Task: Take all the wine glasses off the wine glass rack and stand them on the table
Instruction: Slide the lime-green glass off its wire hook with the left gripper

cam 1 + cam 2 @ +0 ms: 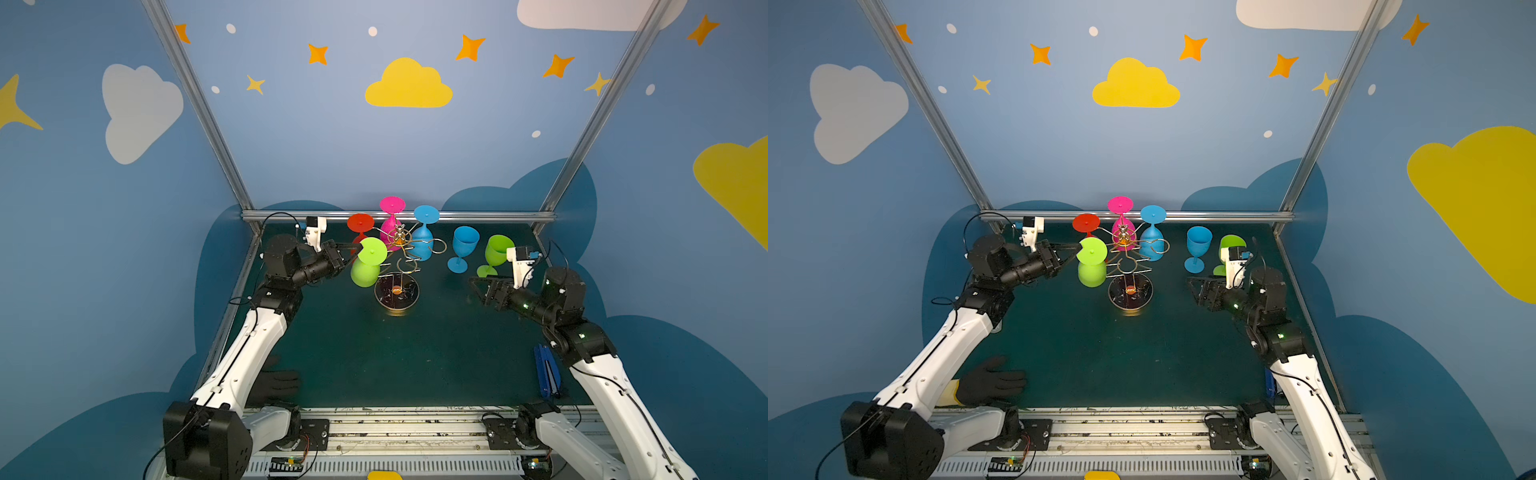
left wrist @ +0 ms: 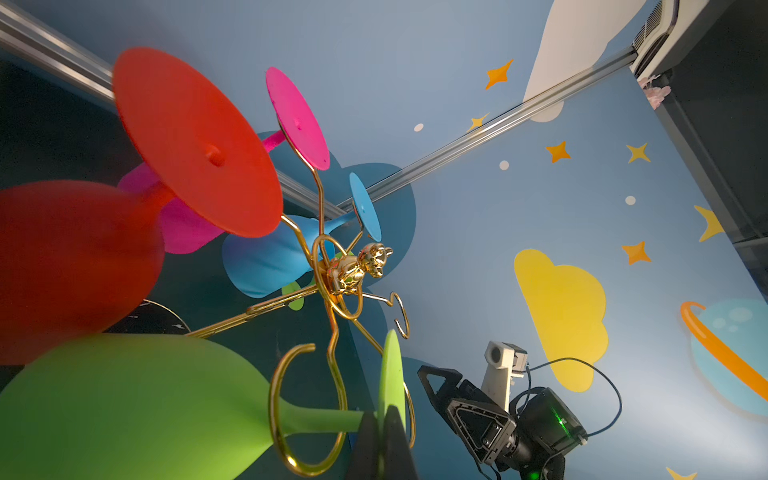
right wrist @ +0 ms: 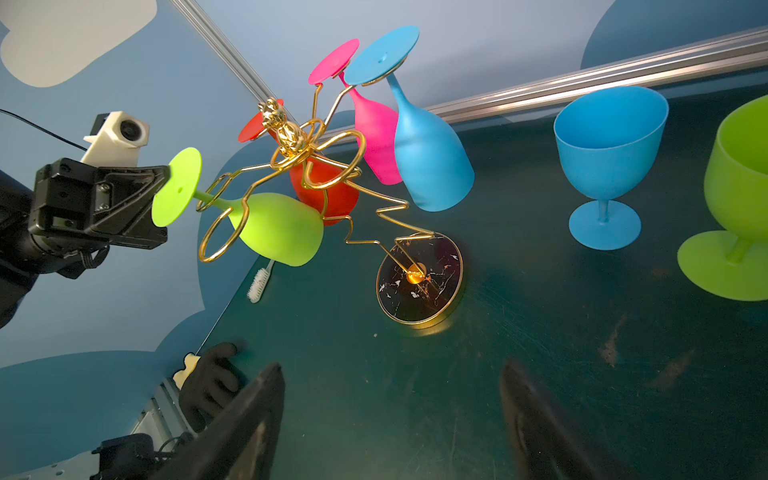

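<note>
The gold wire wine glass rack [image 1: 397,293] [image 1: 1130,293] [image 3: 419,278] stands mid-table on its dark disc base. A green wine glass [image 1: 364,274] [image 1: 1092,274] [image 2: 124,407] [image 3: 278,228] hangs upside down and tilted on its near-left arm, with the stem running through a gold loop. My left gripper [image 1: 355,248] [image 1: 1077,248] [image 2: 382,419] [image 3: 166,174] is shut on the rim of that glass's round foot. Red [image 1: 360,222], pink [image 1: 392,204] and blue [image 1: 426,214] glasses hang on other arms. My right gripper [image 1: 476,291] [image 1: 1194,289] [image 3: 390,368] is open and holds nothing, low to the right of the rack.
A blue glass [image 1: 464,245] and a green glass [image 1: 496,249] stand upright at the back right, just behind the right arm. A black glove [image 1: 992,382] rests at the front-left table edge. A blue tool [image 1: 546,374] lies front right. A small white brush [image 3: 259,282] lies left of the rack.
</note>
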`<state>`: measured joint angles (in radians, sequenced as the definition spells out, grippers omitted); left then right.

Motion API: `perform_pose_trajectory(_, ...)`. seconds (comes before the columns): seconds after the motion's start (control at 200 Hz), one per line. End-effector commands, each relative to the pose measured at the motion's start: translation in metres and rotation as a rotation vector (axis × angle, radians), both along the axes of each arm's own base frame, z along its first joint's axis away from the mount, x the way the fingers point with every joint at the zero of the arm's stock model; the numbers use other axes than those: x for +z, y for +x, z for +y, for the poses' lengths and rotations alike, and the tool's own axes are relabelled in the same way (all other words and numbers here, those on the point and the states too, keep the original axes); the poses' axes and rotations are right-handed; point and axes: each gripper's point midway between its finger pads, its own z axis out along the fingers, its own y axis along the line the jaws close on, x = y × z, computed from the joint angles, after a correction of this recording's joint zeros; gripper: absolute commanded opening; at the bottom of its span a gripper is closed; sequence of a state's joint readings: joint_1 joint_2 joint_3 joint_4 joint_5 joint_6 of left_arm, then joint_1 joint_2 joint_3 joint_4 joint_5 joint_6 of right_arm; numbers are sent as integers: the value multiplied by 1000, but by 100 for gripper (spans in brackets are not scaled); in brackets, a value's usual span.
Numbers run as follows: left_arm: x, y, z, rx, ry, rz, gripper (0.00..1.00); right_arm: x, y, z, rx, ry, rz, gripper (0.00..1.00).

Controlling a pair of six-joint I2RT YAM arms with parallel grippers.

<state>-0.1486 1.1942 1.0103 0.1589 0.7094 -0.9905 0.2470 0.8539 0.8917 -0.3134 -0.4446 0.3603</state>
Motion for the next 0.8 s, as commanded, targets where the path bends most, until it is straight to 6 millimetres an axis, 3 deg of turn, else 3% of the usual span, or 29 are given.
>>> perform_pose_trajectory(0.0,11,2,-1,8,34,-57,3,-4,-4,0,0,-6,7,81)
perform_pose_trajectory(0.796,5,23,-9,42,135,-66,3,-8,-3,-2,-7,-20,7,81)
